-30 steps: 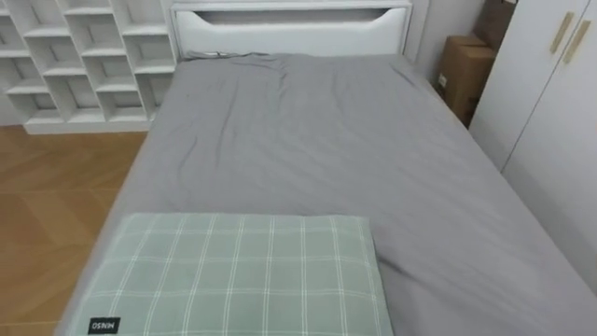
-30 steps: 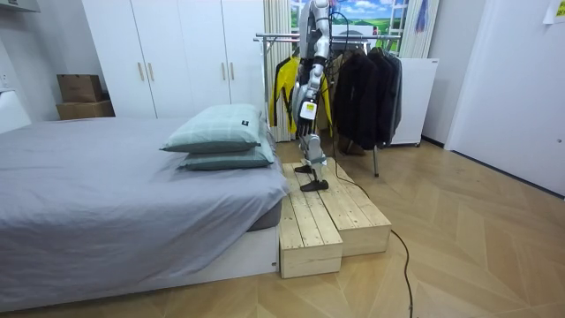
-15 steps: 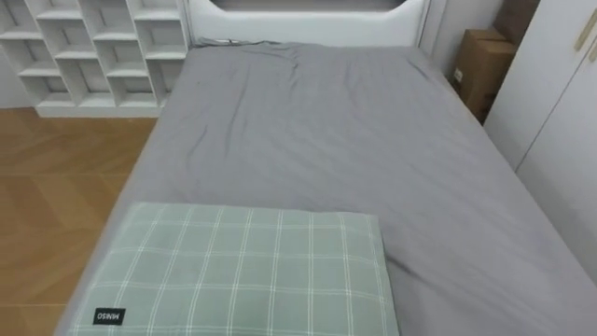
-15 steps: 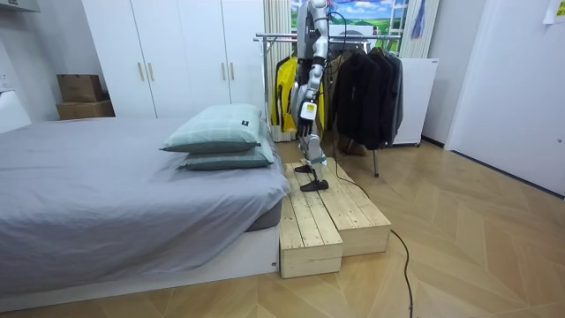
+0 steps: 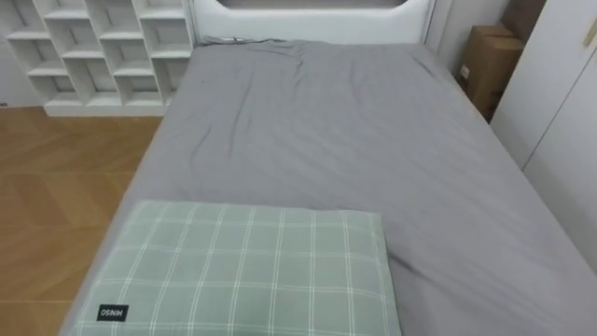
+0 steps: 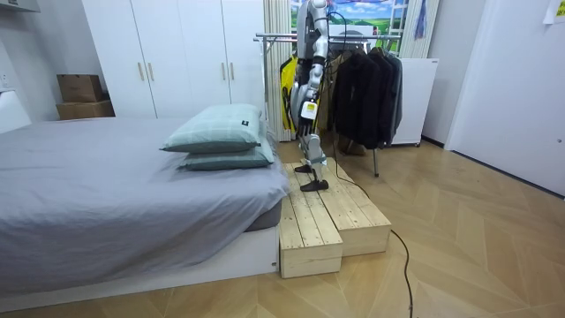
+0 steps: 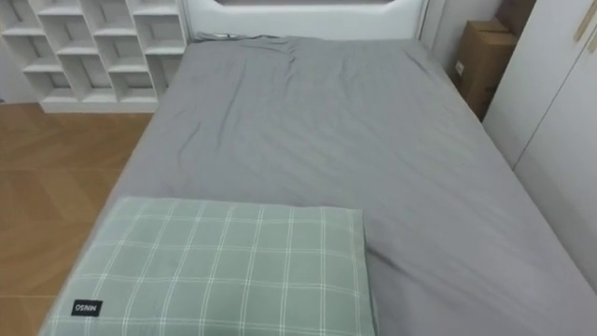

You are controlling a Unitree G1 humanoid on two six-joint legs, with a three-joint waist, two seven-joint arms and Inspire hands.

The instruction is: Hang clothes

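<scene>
The grey bed point(image 5: 326, 159) is taking up most of the head camera's look down, its sheet lying lightly creased and running up to a white headboard point(image 5: 308, 7). White wardrobes point(image 6: 177, 53) are lining the wall on the robot's right, and white shelves point(image 5: 93, 47) are standing on the floor to its left, beside the headboard. In the room view the robot is standing upright on a wooden platform point(image 6: 331, 221) at the bed's end, facing the bed with the rack point(image 6: 274, 37) behind it. The clothes point(image 6: 366, 88) are hanging dark on that rack, with a yellow garment point(image 6: 284, 88) at the end on the room view's left. A green checked pillow point(image 5: 252, 271) is lying right under the camera, stacked on a second pillow point(image 6: 225, 159). A cardboard box point(image 5: 490, 56) is sitting on the floor between bed and wardrobes. The left hand point(image 6: 305, 122) is hanging at the robot's side, and it is open and not holding anything.
</scene>
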